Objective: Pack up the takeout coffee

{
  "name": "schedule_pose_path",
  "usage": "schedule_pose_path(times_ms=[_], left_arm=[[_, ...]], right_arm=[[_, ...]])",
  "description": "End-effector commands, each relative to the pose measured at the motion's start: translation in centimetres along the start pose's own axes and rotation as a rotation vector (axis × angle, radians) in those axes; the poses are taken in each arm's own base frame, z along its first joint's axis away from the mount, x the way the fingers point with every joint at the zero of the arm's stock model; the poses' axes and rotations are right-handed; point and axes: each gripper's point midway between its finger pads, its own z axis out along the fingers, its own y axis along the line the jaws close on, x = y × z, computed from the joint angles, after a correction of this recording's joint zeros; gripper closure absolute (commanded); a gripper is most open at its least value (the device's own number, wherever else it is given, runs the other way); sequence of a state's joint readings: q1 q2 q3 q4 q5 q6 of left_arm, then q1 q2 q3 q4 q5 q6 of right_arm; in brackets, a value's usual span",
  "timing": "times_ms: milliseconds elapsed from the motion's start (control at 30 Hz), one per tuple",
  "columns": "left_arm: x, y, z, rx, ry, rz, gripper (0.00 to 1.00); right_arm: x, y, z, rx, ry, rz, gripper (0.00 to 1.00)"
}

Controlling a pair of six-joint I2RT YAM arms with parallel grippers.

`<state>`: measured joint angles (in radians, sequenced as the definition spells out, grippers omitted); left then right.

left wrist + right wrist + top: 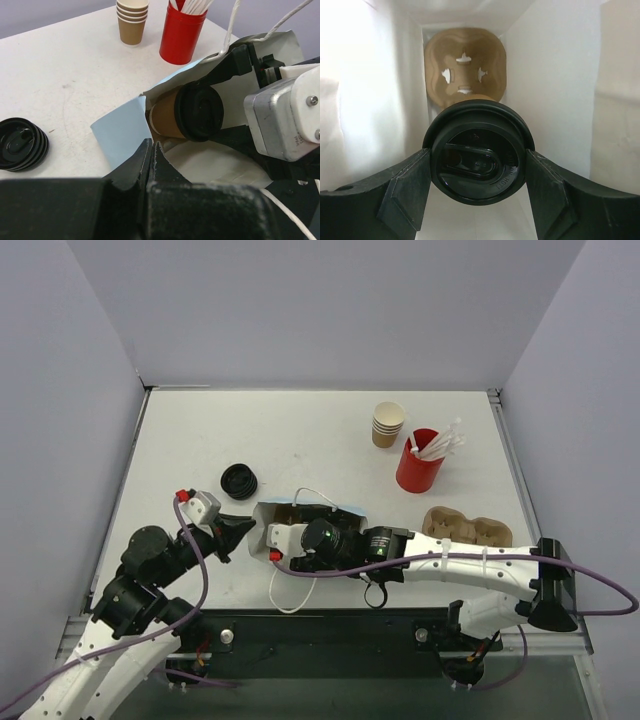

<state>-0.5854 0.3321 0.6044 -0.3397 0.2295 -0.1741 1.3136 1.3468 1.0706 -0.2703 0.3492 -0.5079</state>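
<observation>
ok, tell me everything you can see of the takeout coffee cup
Small brown kraft paper takeout coffee cup with a round black plastic sip lid fitted. It lies on its side, base first in the mouth of the pale blue and white paper bag, with the lid toward the opening. The right end effector clamps it at the lid, one finger on each side. Deeper in the bag sits a pulp cup carrier; whether they touch cannot be told.
</observation>
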Motion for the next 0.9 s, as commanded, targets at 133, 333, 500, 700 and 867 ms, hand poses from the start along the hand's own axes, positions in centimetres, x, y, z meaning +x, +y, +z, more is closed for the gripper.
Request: schedule_pose_path(times_ms=[133,333,500,700,867], left_arm=[[-1.6,-0.2,-0.5,0.008,-0.090,0.018,1.00],[-0.2,-1.4,-1.1,0.064,-0.055,-0.031,1.00],[0.4,-2.2,-1.4,0.104,-0.046,-0.067,1.00],[0.7,-3.0,-1.3,0.146,-0.028,-0.115,1.00],[0.9,-2.7,-1.3,0.128,-0.026,-0.114,1.00]], right_arm=[[0.9,-0.5,1.5,0.017,0.004,-0.019,0.57],[1.6,-0.4,1.6,-0.016,-0.016,-0.042,0.57],[2.3,-0.4,1.6,-0.021,0.004,-0.068,0.57],[2.4,-1.2,1.3,-0.018,0.030,-0.156,0.57],[2.2,-2.0,0.8,-0.021,0.044,-0.234,0.57]])
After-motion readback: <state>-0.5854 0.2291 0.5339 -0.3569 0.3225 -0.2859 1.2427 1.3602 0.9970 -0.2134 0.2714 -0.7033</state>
